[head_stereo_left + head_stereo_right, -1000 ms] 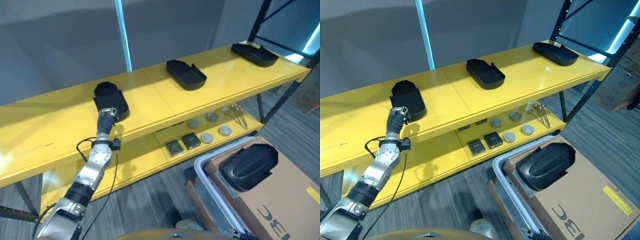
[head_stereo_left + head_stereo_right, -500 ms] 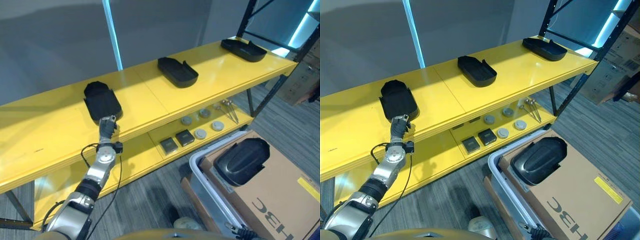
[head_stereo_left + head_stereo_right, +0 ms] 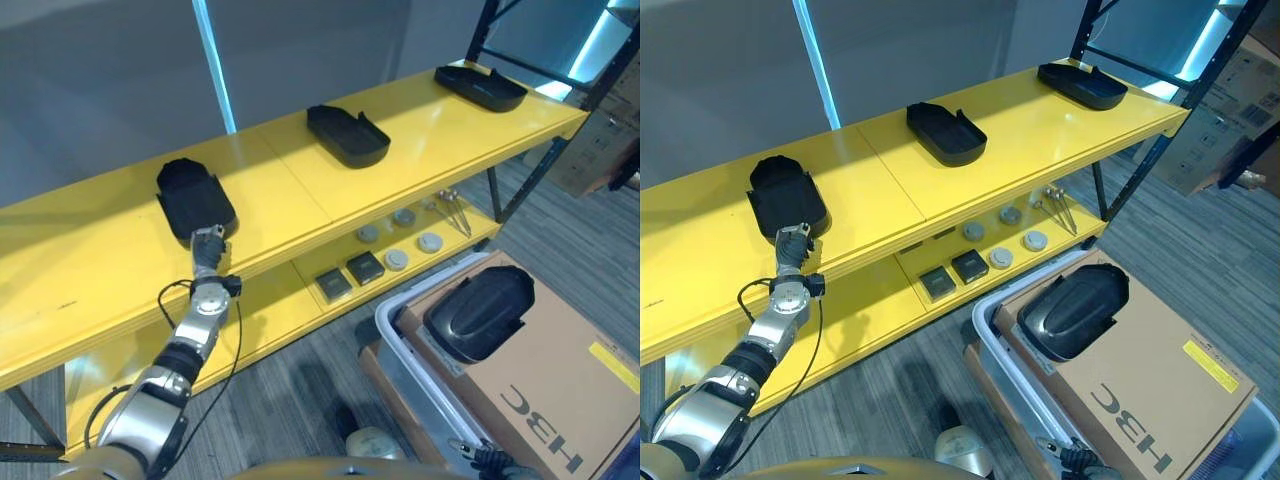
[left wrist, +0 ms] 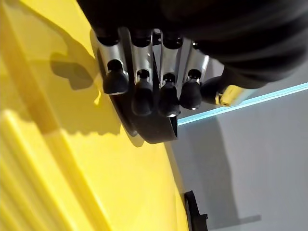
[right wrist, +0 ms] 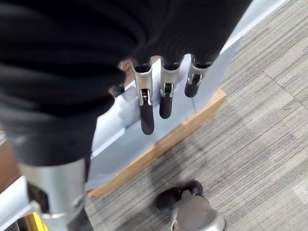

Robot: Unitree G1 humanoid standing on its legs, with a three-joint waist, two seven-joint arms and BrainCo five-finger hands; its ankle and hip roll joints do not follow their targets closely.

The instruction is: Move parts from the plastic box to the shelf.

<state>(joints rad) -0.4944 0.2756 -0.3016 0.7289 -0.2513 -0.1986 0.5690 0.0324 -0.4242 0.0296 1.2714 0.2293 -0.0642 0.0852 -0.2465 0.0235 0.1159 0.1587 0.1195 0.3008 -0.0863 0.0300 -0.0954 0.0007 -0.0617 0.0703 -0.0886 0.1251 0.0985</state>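
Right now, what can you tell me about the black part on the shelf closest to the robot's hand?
The black part is a shallow tray-like shell, apparently matte plastic, rounded at its far end with a raised rim. It lies flat, open side up, on the yellow top shelf, near the front edge. The left hand is at its near end with curled fingers; actual contact cannot be told.

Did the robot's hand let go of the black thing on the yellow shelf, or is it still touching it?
It seems to be still touching it. A second ago the left hand lay on the near end of the black part; now it is still at that end, its fingers holding nothing. The part stayed put, as did the two other parts further along. The whole picture shifted because the camera moved.
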